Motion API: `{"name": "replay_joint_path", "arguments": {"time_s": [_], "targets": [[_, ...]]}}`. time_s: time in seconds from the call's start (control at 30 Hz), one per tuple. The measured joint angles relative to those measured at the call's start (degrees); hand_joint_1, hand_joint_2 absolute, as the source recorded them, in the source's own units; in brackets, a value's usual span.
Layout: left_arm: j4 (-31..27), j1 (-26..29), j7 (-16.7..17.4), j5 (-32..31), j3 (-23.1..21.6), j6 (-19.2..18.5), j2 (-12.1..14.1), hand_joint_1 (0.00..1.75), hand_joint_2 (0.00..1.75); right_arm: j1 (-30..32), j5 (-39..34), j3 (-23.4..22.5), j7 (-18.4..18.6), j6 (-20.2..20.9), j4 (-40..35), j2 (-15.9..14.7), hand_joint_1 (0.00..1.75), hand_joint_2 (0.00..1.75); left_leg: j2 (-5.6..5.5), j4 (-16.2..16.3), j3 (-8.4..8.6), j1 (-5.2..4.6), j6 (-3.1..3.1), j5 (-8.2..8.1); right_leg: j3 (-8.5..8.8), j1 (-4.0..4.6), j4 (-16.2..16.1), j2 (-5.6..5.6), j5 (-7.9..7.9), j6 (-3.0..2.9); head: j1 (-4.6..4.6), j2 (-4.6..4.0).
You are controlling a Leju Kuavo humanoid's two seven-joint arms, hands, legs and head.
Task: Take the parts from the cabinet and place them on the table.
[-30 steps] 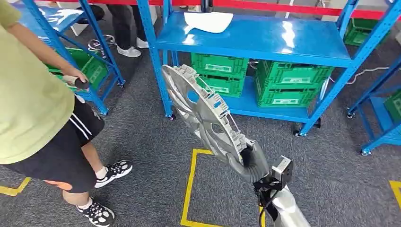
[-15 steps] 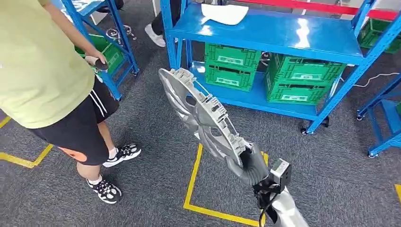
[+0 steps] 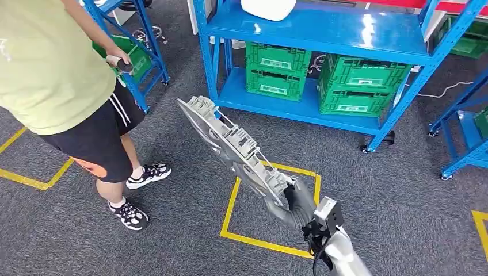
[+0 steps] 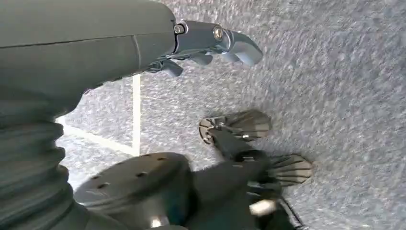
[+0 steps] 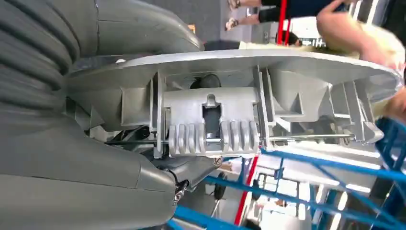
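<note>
The whole picture has slid since a moment ago, so the camera has moved: the blue shelf [image 3: 322, 31] now sits higher in the head view, and the person in the yellow-green shirt [image 3: 52, 63] stands further up on the left. The right hand [image 3: 293, 204] still holds the big grey wheel cover [image 3: 233, 146] by its near edge. The cover is up in the air over the grey carpet [image 3: 172, 230], tilted, with its ribbed back side facing up. It hangs above a yellow tape square [image 3: 230, 215] on the floor. From the right wrist, the thumb and fingers are clamped on the rim of the wheel cover [image 5: 230, 91], one on each side. The left hand [image 4: 210, 43] hangs over the carpet with nothing in it, and its fingers are a little curled and apart. Green crates [image 3: 276, 72] sit on the low shelf. A white thing [image 3: 267, 8] lies on the top shelf.
</note>
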Motion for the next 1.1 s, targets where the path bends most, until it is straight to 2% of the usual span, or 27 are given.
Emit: {"name": "replay_joint_path", "arguments": {"time_s": [0.07, 0.1, 0.13, 0.17, 0.23, 0.27, 0.3, 0.37, 0.4, 0.43, 0.47, 0.5, 0.6, 0.63, 0.67, 0.7, 0.73, 0.77, 0.8, 0.83, 0.9, 0.93, 0.97, 1.0, 1.03, 1.07, 1.1], "targets": [[0.02, -0.16, 0.31, -0.46, 0.00, -0.04, 0.00, 0.00, 1.75, -0.18, 0.11, 0.46, 0.04, 0.92, 0.26, 0.04, 1.75, 1.75, -0.02, -0.14, -0.83, -0.68, 0.41, 1.09, -0.07, -0.64, -0.66, -0.09, 1.38, 0.66, -0.22, 0.00], [0.04, -0.14, 0.52, -0.57, 0.00, -0.13, -0.06, 0.00, 1.75, -0.08, 0.11, 0.63, 0.11, 1.18, 0.28, 0.04, 1.75, 1.75, 0.23, -0.90, -1.17, -0.54, 0.70, 2.11, -0.22, -0.23, -0.92, 0.16, 2.09, 1.19, -0.20, 0.00], [0.07, -0.26, 0.59, -0.59, 0.00, -0.18, -0.20, 0.00, 1.75, 0.02, 0.06, 0.68, 0.13, 1.40, 0.39, 0.02, 1.75, 1.75, 1.02, -1.25, -1.52, -0.09, 0.98, 2.93, -0.59, -0.52, -0.27, 0.54, 0.56, 1.39, -0.35, 0.00], [0.02, -0.35, 0.66, -0.61, 0.00, -0.18, -0.11, 0.00, 1.75, -0.02, 0.06, 0.85, 0.18, 1.62, 0.48, 0.02, 1.75, 1.75, 1.09, -1.29, -2.31, 0.05, 1.53, 3.60, -1.25, -0.66, 1.63, 0.67, -2.65, 1.85, -0.06, 0.00], [0.02, -0.51, 0.66, -0.61, 0.00, -0.20, -0.13, 0.00, 1.75, 0.04, 0.09, 1.05, 0.28, 1.62, 0.65, 0.02, 1.75, 1.75, 1.59, -1.15, -3.92, 0.14, 1.51, 5.02, -3.15, -1.12, 9.69, 0.64, -9.67, 2.80, 0.20, 0.00], [0.04, -0.52, 0.68, -0.61, 0.00, -0.20, -0.15, 0.00, 1.75, 0.03, 0.09, 1.07, 0.33, 1.62, 0.87, 0.02, 1.75, 1.75, 1.98, -1.02, -4.94, 0.14, 1.48, 5.76, -3.84, -1.27, 13.74, 0.64, -11.41, 3.18, 0.22, 0.00], [0.04, -0.50, 0.68, -0.61, 0.00, -0.20, -0.17, 0.00, 1.75, 0.04, 0.09, 1.07, 0.33, 1.62, 1.01, 0.02, 1.75, 1.75, 2.41, -0.74, -6.12, 0.21, 1.37, 6.44, -3.87, -1.42, 16.34, 0.63, -10.95, 3.47, 0.26, 0.00], [0.04, -0.49, 0.68, -0.61, 0.00, -0.22, -0.20, 0.00, 1.75, 0.03, 0.04, 1.07, 0.33, 1.60, 1.07, 0.00, 1.75, 1.75, 3.39, 0.13, -8.49, 0.50, 1.01, 7.51, -1.13, -1.65, 14.97, 0.54, -6.75, 3.96, 0.31, 0.00], [0.04, -0.50, 0.68, -0.61, 0.00, -0.22, -0.20, 0.00, 1.75, 0.03, 0.04, 1.07, 0.35, 1.60, 1.07, 0.02, 1.75, 1.75, 3.84, 0.77, -9.78, 0.77, 0.70, 7.93, 1.99, -1.73, 11.36, 0.09, -5.03, 4.24, 0.31, 0.00], [0.04, -0.60, 0.68, -0.61, 0.00, -0.22, -0.20, 0.00, 1.75, -0.02, 0.04, 1.07, 0.35, 1.70, 1.07, 0.02, 1.75, 1.75, 4.13, 1.71, -10.75, 0.81, 0.31, 8.31, 6.43, -1.88, 5.97, -1.45, -5.31, 4.63, 0.44, 0.00], [-0.07, -0.47, 0.68, -0.61, 0.02, -0.22, -0.04, 0.00, 1.75, -0.22, 0.06, 1.09, 0.37, 1.77, 1.07, 0.02, 1.75, 1.75, 4.32, 2.35, -11.47, 0.60, -0.04, 8.51, 9.90, -1.62, 0.74, -3.53, -8.53, 4.97, 0.94, 0.00], [0.00, -0.47, 0.68, -0.61, 0.00, -0.31, -0.20, 0.00, 1.75, -0.21, 0.04, 1.14, 0.35, 1.77, 1.07, 0.02, 1.75, 1.75, 4.82, 2.67, -11.52, 0.57, -0.38, 8.74, 10.61, -1.07, -0.72, -3.13, -9.51, 2.67, 0.98, 0.00], [0.00, -0.60, 0.68, -0.61, 0.00, -0.31, -0.20, 0.00, 1.75, -0.05, 0.02, 1.14, 0.37, 1.77, 1.09, 0.00, 1.75, 1.75, 6.37, 2.27, -11.42, 0.85, -1.53, 10.21, 9.03, -0.86, -0.66, -2.00, -8.24, 1.03, 0.92, 0.00], [0.00, -0.59, 0.66, -0.63, 0.00, -0.35, -0.17, 0.00, 1.75, -0.11, 0.02, 1.16, 0.35, 1.81, 1.09, 0.02, 1.75, 1.75, 5.44, 2.66, -11.87, 1.14, -2.03, 9.58, 8.38, -1.11, -0.79, -1.76, -7.41, 0.40, 0.96, 0.00], [0.02, -0.52, 0.68, -0.66, 0.00, -0.37, -0.13, 0.00, 1.75, -0.13, 0.02, 1.16, 0.39, 1.88, 1.09, 0.02, 1.75, 1.75, 3.18, 4.28, -12.54, 1.21, -2.47, 6.25, 7.58, -1.13, -0.78, -1.11, -6.60, 0.05, 0.74, 0.00], [0.02, -0.43, 0.72, -0.72, 0.00, -0.37, -0.15, 0.00, 1.75, -0.12, 0.06, 1.18, 0.42, 1.88, 1.09, 0.04, 1.75, 1.75, 1.66, 7.61, -13.26, 1.22, -2.60, 2.22, 6.67, -1.14, -0.78, -0.65, -5.84, -0.28, 0.64, 0.00], [0.02, -0.39, 0.74, -0.76, 0.00, -0.37, -0.15, 0.00, 1.75, -0.05, 0.09, 1.22, 0.48, 1.88, 1.09, 0.09, 1.75, 1.75, 0.93, 11.62, -14.02, 1.22, -2.64, -1.08, 5.81, -1.08, -0.75, -0.09, -5.13, -0.39, 0.53, 0.00], [0.04, -0.40, 0.83, -0.79, 0.00, -0.37, -0.15, 0.00, 1.75, 0.07, 0.15, 1.25, 0.48, 1.88, 1.09, 0.09, 1.75, 1.75, 0.62, 15.43, -14.54, 1.20, -2.61, -3.23, 4.93, -0.97, -0.72, 0.52, -4.40, -0.40, 0.50, 0.00], [0.04, -0.42, 0.85, -0.81, 0.00, -0.37, -0.15, 0.00, 1.75, 0.14, 0.17, 1.25, 0.48, 1.90, 1.11, 0.09, 1.75, 1.75, 0.55, 17.40, -14.59, 1.18, -2.53, -3.78, 4.37, -0.88, -0.65, 0.94, -3.88, -0.38, 0.53, 0.00], [0.04, -0.43, 0.90, -0.81, 0.00, -0.37, -0.15, 0.00, 1.75, 0.20, 0.24, 1.25, 0.48, 1.92, 1.11, 0.09, 1.75, 1.75, 0.51, 18.49, -14.44, 1.18, -2.43, -3.57, 3.96, -0.82, -0.62, 1.26, -3.45, -0.36, 0.52, 0.00], [0.04, -0.50, 1.01, -0.90, 0.00, -0.37, -0.15, 0.00, 1.75, 0.51, 0.35, 1.25, 0.48, 1.92, 1.16, 0.09, 1.75, 1.75, 0.32, 17.34, -11.79, 1.10, -1.79, -0.39, 2.13, -0.63, -0.54, 2.42, -2.03, -0.23, 0.48, 0.00], [0.04, -0.54, 1.01, -0.94, 0.00, -0.37, -0.15, 0.00, 1.75, 0.62, 0.41, 1.25, 0.46, 1.94, 1.16, 0.09, 1.75, 1.75, -0.10, 13.87, -8.91, 1.01, -1.23, 1.48, 1.18, -0.51, -0.52, 3.12, -1.24, -0.12, 0.48, 0.00], [0.04, -0.61, 1.03, -1.05, 0.00, -0.37, -0.13, 0.00, 1.75, 0.66, 0.48, 1.25, 0.46, 1.94, 1.16, 0.07, 1.75, 1.75, -1.18, 9.23, -5.41, 0.81, -0.50, 2.20, 0.45, -0.47, -0.52, 3.77, -0.50, 0.03, 0.48, 0.00], [-0.02, -0.72, 1.03, -1.16, 0.00, -0.37, 0.00, 0.00, 1.75, 0.68, 0.50, 1.25, 0.44, 1.94, 1.16, 0.09, 1.75, 1.75, -3.89, 4.07, -1.54, 0.67, 0.39, 0.93, 0.08, -0.74, -0.47, 4.13, 0.11, 0.14, 0.50, 0.00], [-0.05, -0.78, 1.01, -1.29, 0.00, -0.37, -0.03, 0.00, 1.75, 0.64, 0.54, 1.25, 0.44, 1.92, 1.16, 0.09, 1.75, 1.75, -4.95, -0.46, 0.84, 0.61, 0.50, -0.33, -0.33, -0.42, -0.46, 4.55, 0.65, 0.50, 0.52, 0.00], [-0.02, -0.84, 1.18, -1.40, 0.00, -0.37, -0.15, 0.00, 1.75, 0.73, 0.63, 1.25, 0.41, 1.92, 1.16, 0.07, 1.75, 1.75, -4.43, 0.03, -0.07, 0.40, -0.22, 0.27, -0.28, -0.79, -0.92, 4.86, 1.49, 1.04, 0.61, 0.00], [-0.02, -1.00, 1.22, -1.44, -0.02, -0.37, -0.24, 0.00, 1.75, 0.81, 0.76, 1.25, 0.33, 1.92, 1.16, 0.07, 1.75, 1.75, -4.02, -0.04, -0.08, 0.05, -0.08, 0.52, -0.48, -1.10, -1.25, 5.46, 2.22, 1.53, 0.35, 0.00]]}}
